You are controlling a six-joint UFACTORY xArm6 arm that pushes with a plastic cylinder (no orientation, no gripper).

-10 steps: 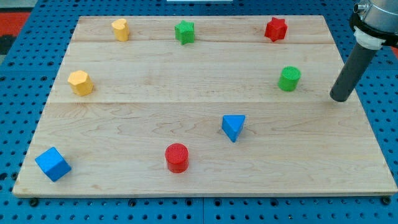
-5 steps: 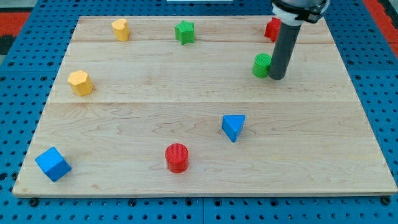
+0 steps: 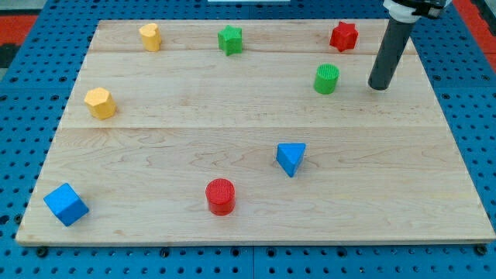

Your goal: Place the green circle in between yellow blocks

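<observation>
The green circle (image 3: 326,78) stands upright on the wooden board (image 3: 248,194) at the upper right. My tip (image 3: 378,86) is to its right, apart from it by a clear gap. One yellow block (image 3: 150,36) sits at the view's top left. A second yellow block (image 3: 100,102) sits lower, near the left edge. Both are far to the left of the green circle.
A green star (image 3: 229,39) sits at the top middle. A red star (image 3: 343,36) sits at the top right, just above the green circle. A blue triangle (image 3: 291,158), a red circle (image 3: 221,196) and a blue cube (image 3: 65,204) lie in the lower half.
The green circle has been pushed up and to the left from its first spot. My tip came in against its right side, then pulled back to the right, leaving a gap.
</observation>
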